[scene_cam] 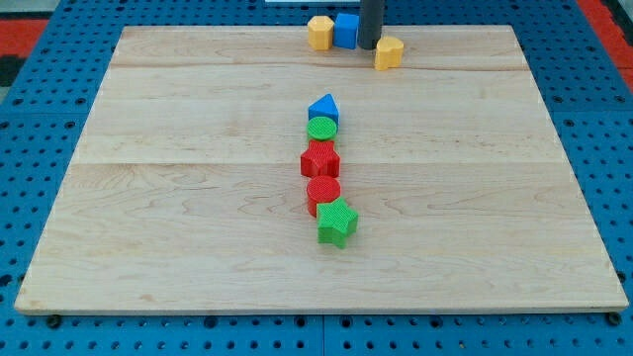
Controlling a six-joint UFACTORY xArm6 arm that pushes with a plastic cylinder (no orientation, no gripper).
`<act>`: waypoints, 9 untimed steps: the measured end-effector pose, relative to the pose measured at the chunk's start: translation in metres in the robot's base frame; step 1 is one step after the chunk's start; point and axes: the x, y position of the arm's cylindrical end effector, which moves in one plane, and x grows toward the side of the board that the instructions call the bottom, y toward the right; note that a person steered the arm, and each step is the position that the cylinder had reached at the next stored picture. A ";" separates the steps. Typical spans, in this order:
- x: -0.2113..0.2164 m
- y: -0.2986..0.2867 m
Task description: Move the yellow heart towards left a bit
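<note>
Camera view: pale wooden board [198, 247] on blue pegboard [40, 326].

No claw on arm; dark rod, my tip [369, 46] at 12 o'clock edge of board.

Yellow plastic heart block [389, 52] just beside tip, at its 4 o'clock; contact unclear.

Blue plastic cube [345, 30] at tip's 10 o'clock, close; yellow plastic hexagon-like block [319, 33] touching cube's 9 o'clock side.

Board centre, touching column from 12 to 6 o'clock: blue pointed block [323, 109], green round block [321, 129], red star-like block [320, 160], red round block [323, 190], green star block [336, 222].
</note>
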 end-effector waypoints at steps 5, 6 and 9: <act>-0.011 0.095; -0.005 0.095; 0.022 -0.030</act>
